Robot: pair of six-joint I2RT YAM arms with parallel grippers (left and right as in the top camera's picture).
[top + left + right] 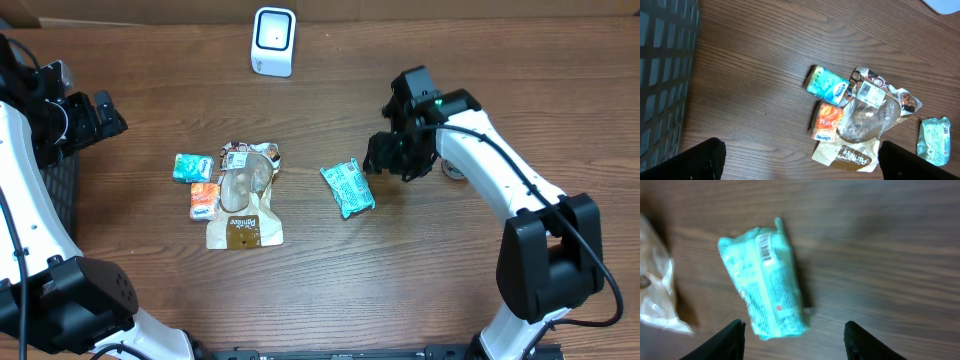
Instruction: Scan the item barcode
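The item, a teal packet (347, 188), lies flat on the wooden table right of centre. Its barcode (766, 247) faces up near its top end. My right gripper (385, 155) hovers just right of it and is open. In the right wrist view the packet (765, 280) lies ahead of that gripper (795, 336), whose fingers (730, 342) hold nothing. The white scanner (273, 41) stands at the table's back edge. My left gripper (105, 115) is open and empty far to the left, seen wide apart in its wrist view (800, 160).
A pile lies left of centre: a small blue-green packet (192, 167), an orange packet (204, 200) and a clear and brown bag (245, 200). A dark mesh basket (662, 75) sits at the left edge. A small round object (453, 170) rests by the right arm.
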